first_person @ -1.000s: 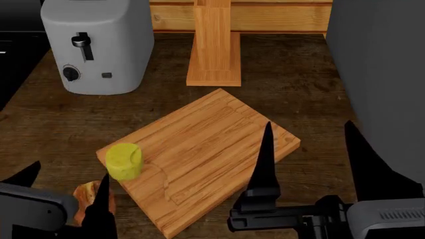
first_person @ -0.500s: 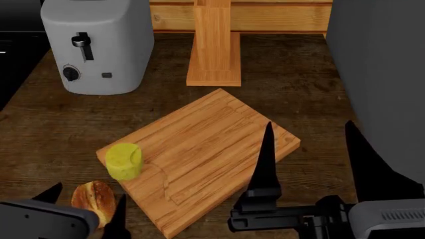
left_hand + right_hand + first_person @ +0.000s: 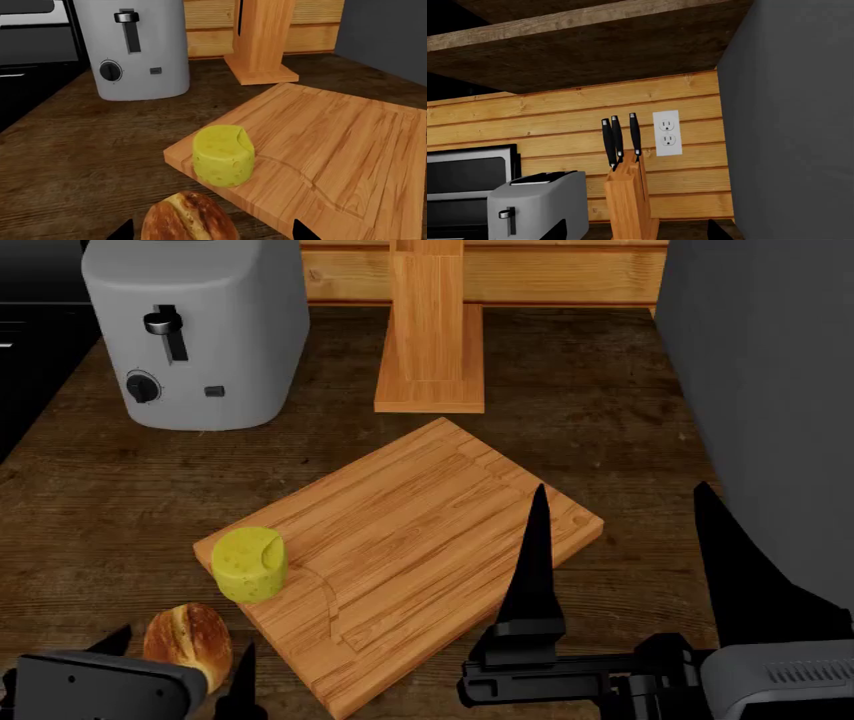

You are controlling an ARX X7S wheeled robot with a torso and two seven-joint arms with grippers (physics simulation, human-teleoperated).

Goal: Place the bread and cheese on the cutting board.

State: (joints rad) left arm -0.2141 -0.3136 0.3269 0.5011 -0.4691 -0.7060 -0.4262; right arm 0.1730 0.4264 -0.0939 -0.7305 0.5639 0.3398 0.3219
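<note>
Dark, rough-grained wood makes up the worktop [image 3: 107, 500] in the head view, with plank wall at the back. On it stand a grey toaster [image 3: 198, 330] and an upright knife block [image 3: 430, 330]. The board [image 3: 414, 550], light orange with plank grain and a groove near its edge, lies skewed in the middle. The cheese [image 3: 250, 563], a pale-yellow stub, stands on the board's near left corner. The bread [image 3: 187, 638], golden-brown, lies on the worktop just off that corner, apart from the cheese. The left gripper [image 3: 174, 675] sits low over the bread, jaws spread to either side and holding nothing. The right gripper [image 3: 621, 570] hangs over the board's right edge, jaws wide apart and empty.

From the left wrist, the cheese [image 3: 223, 155] shows small holes, and the bread [image 3: 189, 217] shows a paler split along its crust, lying between the two fingertips [image 3: 301, 231].

From the right wrist, plank wall, a socket [image 3: 666, 133], a shelf [image 3: 587, 40] and three black knife handles [image 3: 618, 136] appear.
</note>
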